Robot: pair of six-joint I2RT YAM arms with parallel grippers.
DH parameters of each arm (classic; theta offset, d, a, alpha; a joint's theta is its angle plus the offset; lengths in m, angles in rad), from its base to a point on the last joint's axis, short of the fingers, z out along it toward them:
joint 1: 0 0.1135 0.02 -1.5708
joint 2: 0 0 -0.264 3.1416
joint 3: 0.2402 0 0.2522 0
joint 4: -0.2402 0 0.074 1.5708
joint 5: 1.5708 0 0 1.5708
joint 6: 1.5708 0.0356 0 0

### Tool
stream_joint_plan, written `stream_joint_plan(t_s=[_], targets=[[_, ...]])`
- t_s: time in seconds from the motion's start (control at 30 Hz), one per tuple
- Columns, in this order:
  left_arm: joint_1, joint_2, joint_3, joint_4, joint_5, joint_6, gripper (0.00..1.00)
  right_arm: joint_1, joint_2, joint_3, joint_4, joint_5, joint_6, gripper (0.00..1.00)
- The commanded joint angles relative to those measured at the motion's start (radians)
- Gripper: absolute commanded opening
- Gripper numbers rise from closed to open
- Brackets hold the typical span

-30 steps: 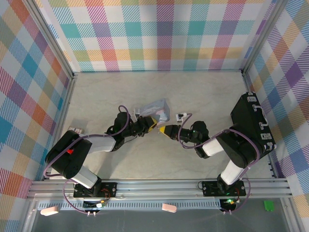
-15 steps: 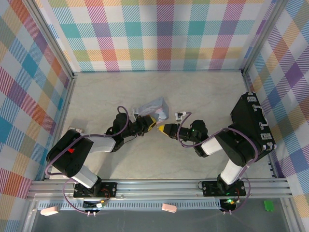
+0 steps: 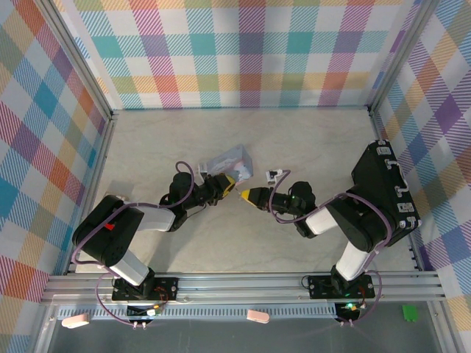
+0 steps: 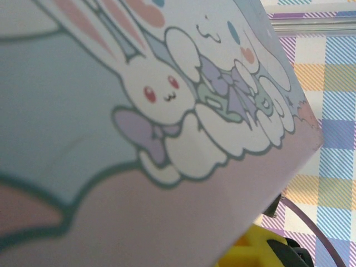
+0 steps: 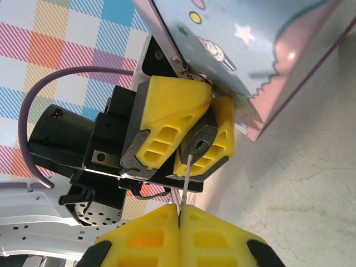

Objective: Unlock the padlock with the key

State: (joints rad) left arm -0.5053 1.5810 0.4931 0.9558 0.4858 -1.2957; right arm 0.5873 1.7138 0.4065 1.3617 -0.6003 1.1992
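While the left hand (image 5: pixel 203 130) clamps the padlock (image 5: pixel 196 146) just beside the tin (image 5: pixel 261 50), the right hand (image 5: pixel 179 214) pinches the key (image 5: pixel 185 178) with its tip at the keyhole.

Both hands are closed, each on its own piece, over the tabletop (image 5: pixel 311 183). The thin blade runs straight from the right fingertips up to the keyhole; how deep it sits I cannot tell. To do this well, line the blade with the slot, push along that line only, and turn once it is fully seated. Twisted early, so slim a key may slip or bend, so the left grip should brace firmly.
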Motion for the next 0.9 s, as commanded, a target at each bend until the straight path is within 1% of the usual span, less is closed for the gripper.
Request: stream_joint_plan(t_s=[0.0,0.4,0.87], targets=[[0.008,-0.019,-0.005,0.141,0.007,-0.001,0.0,0.002,0.014,0.035,0.047,-0.025,0.019,0.0],[0.008,-0.042,-0.019,0.162,0.007,0.003,0.0,0.003,0.049,0.035,0.047,-0.024,0.027,0.0],[0.002,-0.052,-0.025,0.175,0.01,0.004,0.0,0.016,0.04,0.051,0.047,-0.015,0.03,0.0]])
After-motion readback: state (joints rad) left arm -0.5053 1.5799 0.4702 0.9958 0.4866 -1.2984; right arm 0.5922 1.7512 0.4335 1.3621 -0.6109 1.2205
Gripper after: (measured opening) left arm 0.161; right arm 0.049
